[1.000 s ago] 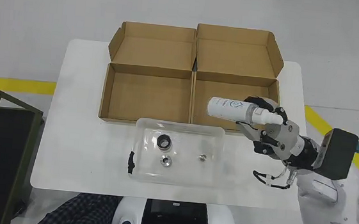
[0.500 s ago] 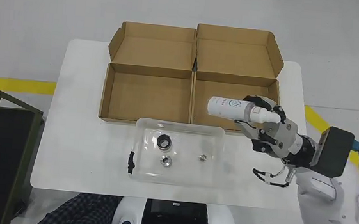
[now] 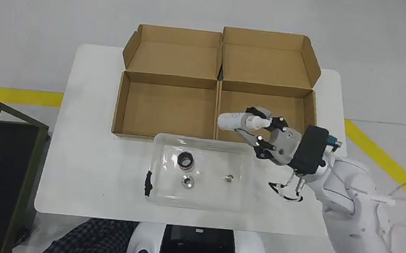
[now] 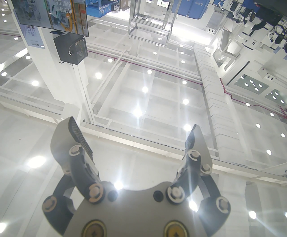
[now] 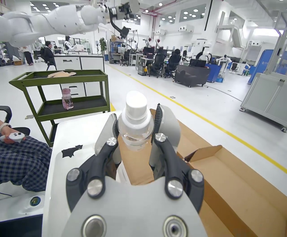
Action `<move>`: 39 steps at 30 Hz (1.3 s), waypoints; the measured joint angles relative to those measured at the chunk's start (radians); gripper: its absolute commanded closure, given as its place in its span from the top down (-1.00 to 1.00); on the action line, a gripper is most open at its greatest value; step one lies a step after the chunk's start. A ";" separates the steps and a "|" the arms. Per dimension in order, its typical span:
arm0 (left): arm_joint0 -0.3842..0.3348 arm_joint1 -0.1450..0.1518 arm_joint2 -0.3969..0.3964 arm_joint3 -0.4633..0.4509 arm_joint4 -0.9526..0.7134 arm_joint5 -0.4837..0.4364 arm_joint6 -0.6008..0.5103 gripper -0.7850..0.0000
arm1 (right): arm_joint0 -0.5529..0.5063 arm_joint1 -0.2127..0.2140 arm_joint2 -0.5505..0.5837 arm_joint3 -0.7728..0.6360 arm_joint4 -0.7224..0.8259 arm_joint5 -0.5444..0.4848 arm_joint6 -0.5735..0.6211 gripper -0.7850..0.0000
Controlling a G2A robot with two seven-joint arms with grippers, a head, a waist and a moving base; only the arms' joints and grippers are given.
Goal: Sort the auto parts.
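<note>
The right gripper point(image 3: 257, 128) is clamped on a white bottle point(image 3: 234, 120), held sideways over the right box point(image 3: 292, 98), at one o'clock from the tray point(image 3: 202, 142). The left gripper point(image 4: 134, 132) gapes wide and empty, facing the ceiling.

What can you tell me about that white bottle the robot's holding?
The white bottle is a slim plastic cylinder, stepping to a narrower part, with a clear section where the right gripper is shut on it from both sides. It is held roughly level in the air over the right cardboard box, touching nothing else.
</note>
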 measured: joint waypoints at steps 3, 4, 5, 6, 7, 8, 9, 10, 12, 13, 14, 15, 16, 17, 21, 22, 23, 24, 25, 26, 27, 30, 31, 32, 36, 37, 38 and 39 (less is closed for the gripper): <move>0.000 0.000 0.000 0.000 0.000 0.000 0.000 1.00 | 0.028 -0.004 -0.029 0.047 -0.012 0.022 0.022 -1.00; 0.000 0.000 0.000 0.000 0.000 0.000 0.000 1.00 | 0.042 -0.005 -0.042 0.067 -0.020 0.034 0.032 -1.00; 0.000 0.000 0.000 0.000 0.000 0.000 0.000 1.00 | 0.052 -0.007 -0.050 0.082 -0.031 0.046 0.040 -1.00; 0.000 0.000 0.000 0.000 0.000 0.000 0.000 1.00 | 0.065 -0.008 -0.060 0.099 -0.051 0.065 0.049 -1.00; 0.000 0.000 0.000 0.000 0.000 0.000 0.000 1.00 | 0.072 -0.010 -0.070 0.112 -0.066 0.079 0.055 -1.00; 0.000 0.000 0.000 0.000 0.000 0.000 0.000 1.00 | 0.079 -0.011 -0.079 0.126 -0.076 0.091 0.059 -1.00; 0.000 0.000 0.000 0.000 0.000 0.000 0.000 1.00 | 0.089 -0.013 -0.091 0.145 -0.085 0.102 0.063 -1.00; 0.000 0.000 0.000 0.000 0.000 0.000 0.000 1.00 | 0.096 -0.015 -0.100 0.158 -0.092 0.109 0.066 -1.00; 0.000 0.000 0.000 0.000 0.000 0.000 0.000 1.00 | 0.111 -0.017 -0.114 0.185 -0.105 0.123 0.072 -1.00; 0.000 0.000 0.000 0.000 0.000 0.000 0.000 1.00 | 0.116 -0.018 -0.119 0.197 -0.111 0.130 0.076 -1.00; 0.000 0.000 0.000 0.000 0.000 0.000 0.000 1.00 | 0.122 -0.019 -0.123 0.208 -0.115 0.136 0.079 -1.00; 0.000 0.000 0.000 0.000 0.000 0.000 0.000 1.00 | 0.128 -0.020 -0.128 0.220 -0.118 0.143 0.083 -1.00; 0.000 0.000 0.000 0.000 0.000 0.000 0.000 1.00 | 0.137 -0.021 -0.133 0.237 -0.123 0.151 0.089 -1.00; 0.000 0.000 0.000 0.000 0.000 0.000 0.000 1.00 | 0.144 -0.022 -0.137 0.250 -0.126 0.158 0.094 -1.00; 0.000 0.000 0.000 0.000 0.000 0.000 0.000 1.00 | 0.177 -0.030 -0.165 0.315 -0.119 0.179 0.105 -1.00; 0.000 0.000 0.000 0.000 0.000 0.000 0.000 1.00 | 0.185 -0.031 -0.170 0.329 -0.113 0.180 0.108 -1.00; 0.000 0.000 0.000 0.000 0.000 0.000 0.000 1.00 | 0.193 -0.033 -0.176 0.341 -0.113 0.182 0.111 -1.00; 0.000 0.000 0.000 0.000 0.000 0.000 0.000 1.00 | 0.202 -0.034 -0.182 0.355 -0.114 0.187 0.115 -1.00; 0.000 0.000 0.000 0.000 0.000 0.000 0.000 1.00 | 0.207 -0.036 -0.186 0.365 -0.114 0.191 0.116 -1.00; 0.000 0.000 0.000 0.000 0.000 0.000 0.000 1.00 | 0.212 -0.037 -0.189 0.375 -0.114 0.196 0.117 -1.00; 0.000 0.000 0.000 0.000 0.000 0.000 0.000 1.00 | 0.218 -0.038 -0.192 0.387 -0.115 0.203 0.119 -1.00; 0.000 0.000 0.000 0.000 0.000 0.000 0.000 1.00 | 0.233 -0.041 -0.198 0.414 -0.124 0.221 0.125 -1.00; 0.000 0.000 0.000 0.000 0.000 0.000 0.000 1.00 | 0.237 -0.042 -0.200 0.422 -0.126 0.226 0.127 -1.00; 0.000 0.000 0.000 0.000 0.000 0.000 0.000 1.00 | 0.240 -0.043 -0.202 0.429 -0.129 0.229 0.129 -1.00; 0.000 0.000 0.000 0.000 0.000 0.000 0.000 1.00 | 0.258 -0.046 -0.213 0.459 -0.134 0.240 0.144 -1.00; 0.000 0.000 0.000 0.000 0.000 0.000 0.000 1.00 | 0.262 -0.047 -0.215 0.465 -0.134 0.242 0.148 -1.00; 0.000 0.000 0.000 0.000 0.000 0.000 0.000 1.00 | 0.267 -0.048 -0.219 0.472 -0.132 0.244 0.153 -1.00; 0.000 0.000 0.000 0.000 0.000 0.000 0.000 1.00 | 0.273 -0.050 -0.223 0.482 -0.130 0.247 0.159 -1.00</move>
